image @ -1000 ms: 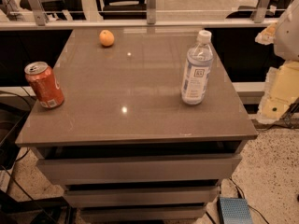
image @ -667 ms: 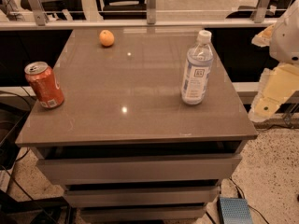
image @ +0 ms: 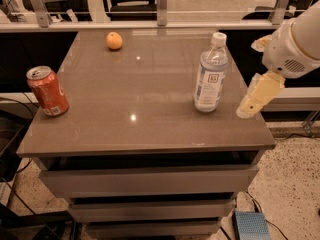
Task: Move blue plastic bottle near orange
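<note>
Swing the gripper, beside the worktop's right edge, left to the upright blue plastic bottle; grip mid-label. The jaws are fully open.

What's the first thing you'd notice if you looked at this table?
The tall blue plastic bottle stands right of the middle of the table, with the robot's gripper hanging just off the right edge beside it. A red soda can stands at the left edge, and a small orange sits at the far side.
</note>
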Robot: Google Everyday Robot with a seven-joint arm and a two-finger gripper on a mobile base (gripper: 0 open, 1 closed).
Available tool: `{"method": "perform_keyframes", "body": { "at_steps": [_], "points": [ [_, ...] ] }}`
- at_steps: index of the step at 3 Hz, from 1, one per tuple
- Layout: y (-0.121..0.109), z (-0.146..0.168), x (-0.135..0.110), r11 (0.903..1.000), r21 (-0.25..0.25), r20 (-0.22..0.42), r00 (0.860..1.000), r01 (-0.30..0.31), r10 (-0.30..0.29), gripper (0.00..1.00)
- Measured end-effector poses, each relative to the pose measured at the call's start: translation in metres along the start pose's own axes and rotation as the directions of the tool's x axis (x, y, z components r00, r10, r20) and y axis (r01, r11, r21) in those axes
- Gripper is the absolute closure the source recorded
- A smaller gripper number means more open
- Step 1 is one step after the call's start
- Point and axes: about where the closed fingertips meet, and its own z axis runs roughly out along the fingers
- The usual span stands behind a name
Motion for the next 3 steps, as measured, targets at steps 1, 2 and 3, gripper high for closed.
{"method": "perform_keyframes", "body": {
  "at_steps": [1, 2, 3],
  "points": [
    [-0.016, 0.025, -0.009, 0.9976, -0.013, 0.097, 0.993, -0.067, 0.068, 0.00],
    [-0.021, 0.044, -0.018, 0.9864, -0.076, 0.201, 0.967, -0.146, 0.158, 0.00],
    [-0.022, 0.056, -0.025, 0.9588, -0.174, 0.298, 0.916, -0.224, 0.269, 0.00]
  ]
}}
